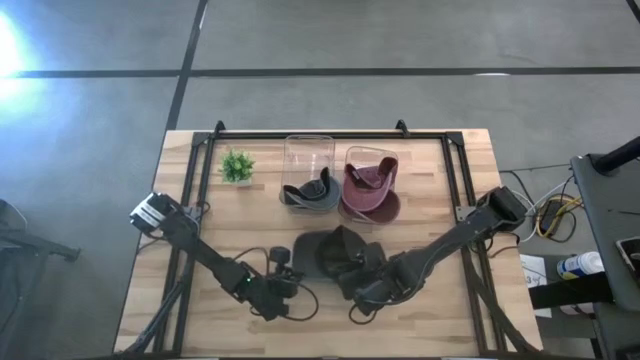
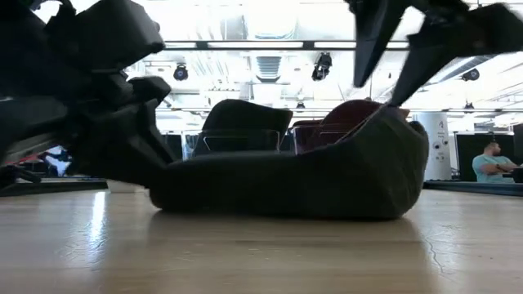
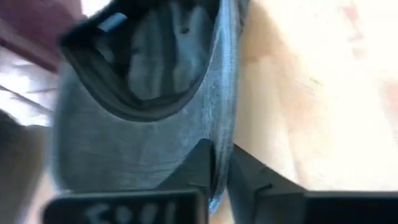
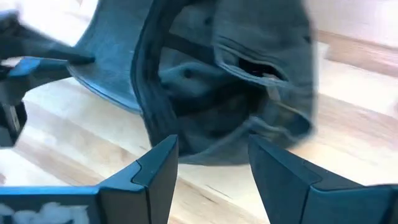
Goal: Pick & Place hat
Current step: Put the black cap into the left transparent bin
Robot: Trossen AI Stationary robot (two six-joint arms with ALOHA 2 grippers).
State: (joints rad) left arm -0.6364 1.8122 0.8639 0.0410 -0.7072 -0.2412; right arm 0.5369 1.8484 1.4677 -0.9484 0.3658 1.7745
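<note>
Left gripper (image 3: 221, 177) fingers are clamped on the brim edge of the dark hat (image 1: 330, 252), which lies upside down (opening upward) at the desk (image 1: 420, 180) centre. Right gripper (image 4: 211, 168) fingers are spread, above the hat.

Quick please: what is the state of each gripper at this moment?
Left gripper: shut on the brim of the dark hat.
Right gripper: open, fingers above the hat, not yet closed.

hats: 3 (image 1: 335, 252) | clear bins: 2 (image 1: 309, 152) | plants: 1 (image 1: 237, 166) | arms: 2 (image 1: 205, 255)
</note>
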